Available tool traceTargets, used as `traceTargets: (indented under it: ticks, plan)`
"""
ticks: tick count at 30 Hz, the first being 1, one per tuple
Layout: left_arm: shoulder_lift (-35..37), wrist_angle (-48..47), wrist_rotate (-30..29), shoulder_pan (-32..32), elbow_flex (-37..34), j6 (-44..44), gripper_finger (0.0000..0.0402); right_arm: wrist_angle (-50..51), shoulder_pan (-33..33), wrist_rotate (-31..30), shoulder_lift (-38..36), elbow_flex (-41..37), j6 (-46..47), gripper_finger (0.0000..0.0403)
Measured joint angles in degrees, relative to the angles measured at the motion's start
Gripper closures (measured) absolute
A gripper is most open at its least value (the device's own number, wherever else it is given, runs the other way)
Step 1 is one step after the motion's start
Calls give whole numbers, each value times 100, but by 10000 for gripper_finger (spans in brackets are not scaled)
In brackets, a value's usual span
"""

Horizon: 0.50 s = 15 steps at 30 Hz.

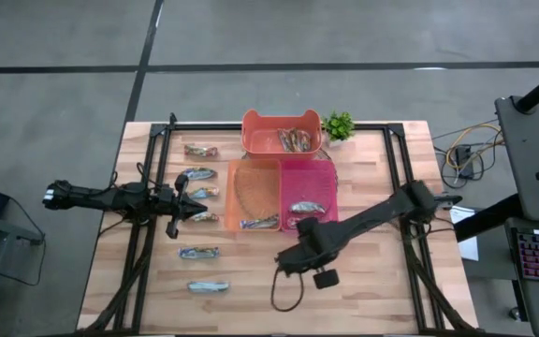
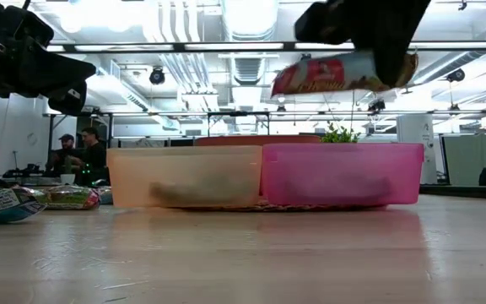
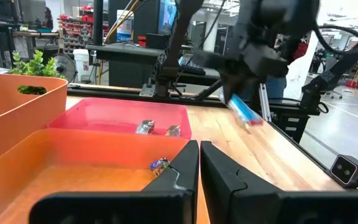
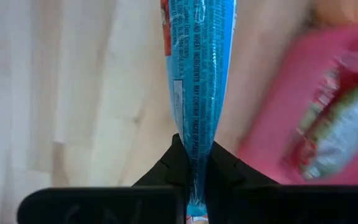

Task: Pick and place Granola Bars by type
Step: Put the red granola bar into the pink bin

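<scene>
Right tool (image 4: 194,163): clamped on one end of a blue granola bar (image 4: 199,74), long axis pointing straight ahead of the fingers, held above the table (image 1: 363,290) beside the pink bin (image 1: 309,183)
Left tool (image 3: 199,163): closed, nothing held

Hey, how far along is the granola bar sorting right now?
Partly done. Bars already lie in the coral bin, the orange bin and the pink bin. In hand: the right gripper is shut on a blue bar above the table, near the pink bin. Left: six loose bars on the table's left side, beside the shut left gripper.

Wooden table (image 1: 372,281) carries three bins (image 1: 255,192), granola bars (image 1: 199,253), plant (image 1: 339,124).
</scene>
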<state>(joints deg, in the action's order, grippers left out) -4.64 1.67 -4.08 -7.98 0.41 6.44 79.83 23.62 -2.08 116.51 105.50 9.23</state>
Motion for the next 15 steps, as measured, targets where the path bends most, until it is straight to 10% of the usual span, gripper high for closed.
traceTargets:
  ticks: [15]
  plan:
    - [-2, 0, 0, 0, 1, 0, 401, -115, -732, -806, -1358, -1581, -4, 394]
